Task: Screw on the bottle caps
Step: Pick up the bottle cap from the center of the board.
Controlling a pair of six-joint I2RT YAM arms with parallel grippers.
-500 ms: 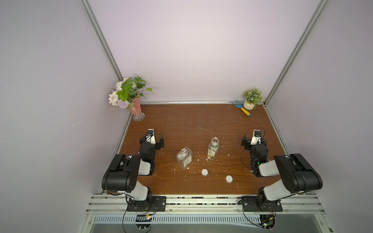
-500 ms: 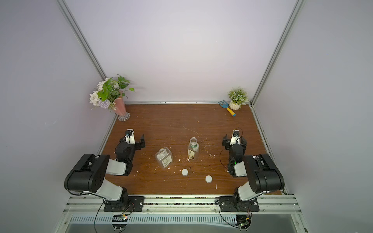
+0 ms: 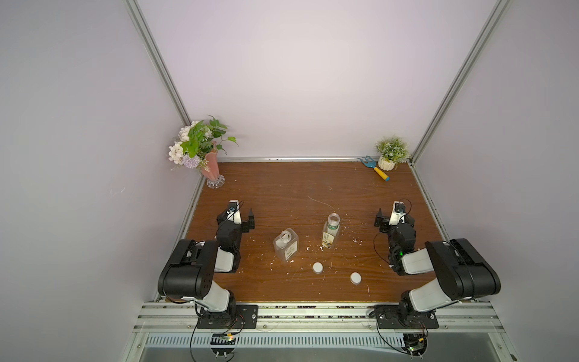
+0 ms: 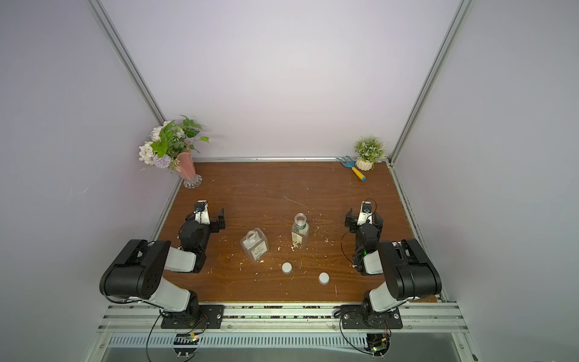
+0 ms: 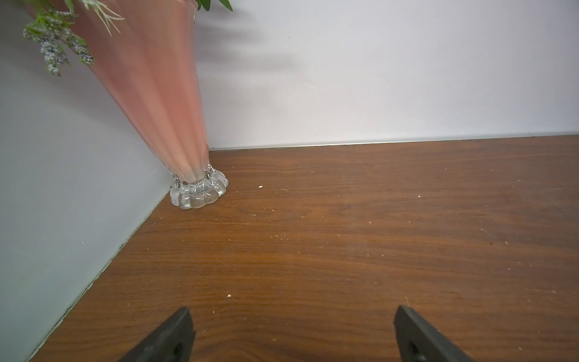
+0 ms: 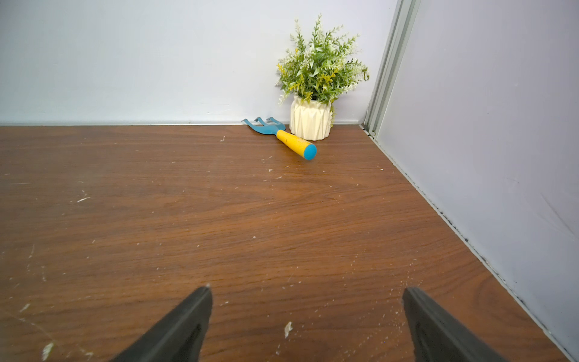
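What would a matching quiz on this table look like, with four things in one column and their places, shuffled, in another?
Things:
1 squarish bottle
2 round bottle
3 pink vase
4 garden fork

Places:
a beside the potted plant
b far corner on the robot's left
c middle of the table, toward the robot's right
d middle, toward the robot's left

Pairs: 1-d; 2-c; 3-b; 4-a

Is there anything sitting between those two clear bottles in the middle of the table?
Only bare table with a few white crumbs. Both top views show the square bottle and the round bottle standing apart, uncapped.
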